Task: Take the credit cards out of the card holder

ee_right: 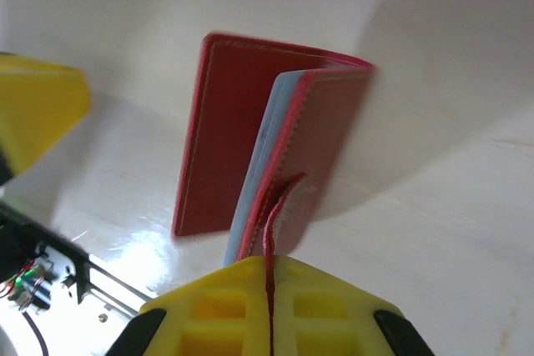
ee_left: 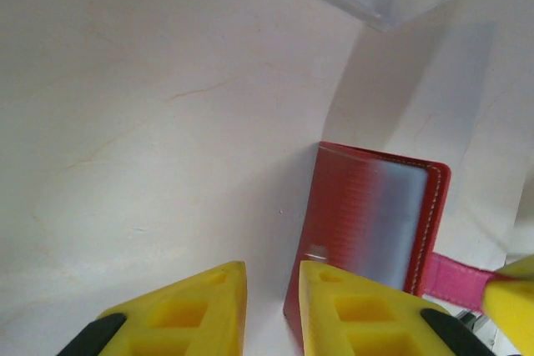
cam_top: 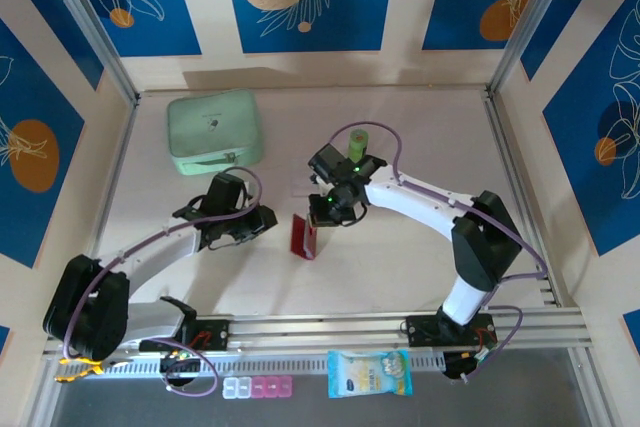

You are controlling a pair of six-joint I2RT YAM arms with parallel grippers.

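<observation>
1. The pale surface [cam_top: 400, 277] carries a mint-green zip case [cam_top: 214, 130] at the upper left of the overhead view, well apart from the work.
2. The card holder [cam_top: 304, 235] sits at the centre of that view. It is on end with its long axis upright and half spread like a book. I cannot tell whether its lower edge touches the surface.
3. The right pincer [ee_right: 269, 264] is pressed together on the holder's strap tab [ee_right: 282, 193], just above and to the right of the holder in the overhead view.
4. The left pincer [ee_left: 273, 289] has its fingers slightly parted and holds nothing. It sits just to the left of the holder, whose near corner lies at the gap.
5. The greyish clear sleeves [ee_left: 400, 214] face the left pincer, so I judge that arm is better placed to pull.
6. I cannot make out any credit cards in the sleeves.
</observation>
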